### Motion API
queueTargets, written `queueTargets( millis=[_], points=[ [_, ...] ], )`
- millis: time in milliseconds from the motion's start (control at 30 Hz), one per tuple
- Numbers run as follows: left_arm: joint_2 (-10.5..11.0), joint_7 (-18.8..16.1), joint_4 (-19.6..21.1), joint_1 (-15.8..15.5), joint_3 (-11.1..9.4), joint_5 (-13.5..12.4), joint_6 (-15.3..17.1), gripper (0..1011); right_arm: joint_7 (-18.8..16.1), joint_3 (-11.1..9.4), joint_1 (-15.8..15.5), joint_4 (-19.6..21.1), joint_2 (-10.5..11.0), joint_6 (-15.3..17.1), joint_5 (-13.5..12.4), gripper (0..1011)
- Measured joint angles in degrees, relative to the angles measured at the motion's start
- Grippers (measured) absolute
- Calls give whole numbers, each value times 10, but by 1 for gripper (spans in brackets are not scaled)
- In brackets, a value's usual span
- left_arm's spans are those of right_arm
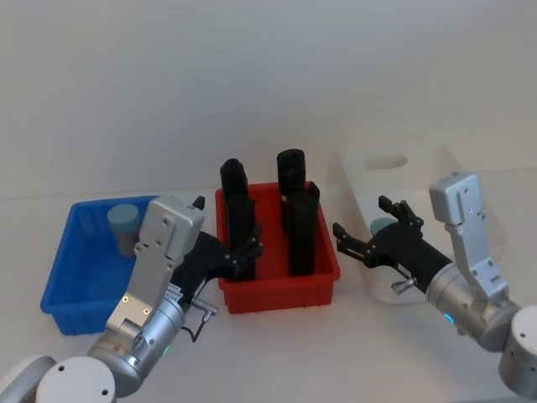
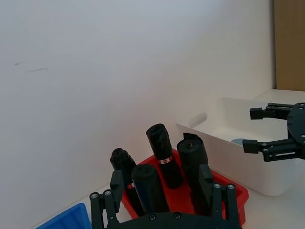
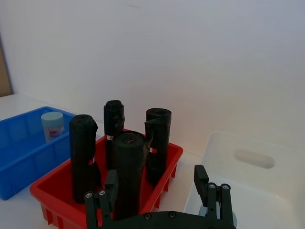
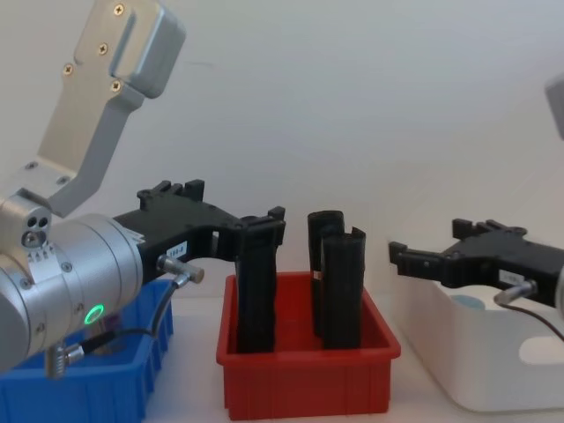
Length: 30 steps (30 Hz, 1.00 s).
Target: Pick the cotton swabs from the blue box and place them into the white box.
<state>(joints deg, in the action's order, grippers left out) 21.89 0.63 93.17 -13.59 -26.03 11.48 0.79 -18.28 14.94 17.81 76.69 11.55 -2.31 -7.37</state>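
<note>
One cotton swab tub point(image 1: 124, 223) with a light blue lid stands at the back of the blue box point(image 1: 80, 290); it also shows in the right wrist view point(image 3: 52, 126). A second tub's blue lid point(image 1: 382, 225) lies inside the white box point(image 1: 403, 164), and the chest view shows that lid point(image 4: 467, 301) too. My right gripper point(image 1: 362, 223) hovers open and empty over the white box's near-left part, just above that tub. My left gripper point(image 1: 247, 250) is open and empty at the red bin's left side, to the right of the blue box.
A red bin point(image 1: 281, 290) sits between the blue and white boxes, holding several tall black rolls point(image 1: 291, 172) that stand above its rim. The left gripper's fingers point(image 4: 264, 231) are close to the nearest roll. Bare white table lies in front of the bins.
</note>
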Motion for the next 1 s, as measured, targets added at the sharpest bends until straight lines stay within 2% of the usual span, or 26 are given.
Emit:
queueTargets(
  millis=[433,500,1000],
  points=[
    [0,0,0,0,0,0,0,1004,-61,5,80,-123,-30,-40,3,1001],
    [0,0,0,0,0,0,0,1004,-76,7,98,-157,-37,-50,3,1001],
    [0,0,0,0,0,0,0,1004,-125,16,176,-299,-67,-91,5,1001]
  ],
)
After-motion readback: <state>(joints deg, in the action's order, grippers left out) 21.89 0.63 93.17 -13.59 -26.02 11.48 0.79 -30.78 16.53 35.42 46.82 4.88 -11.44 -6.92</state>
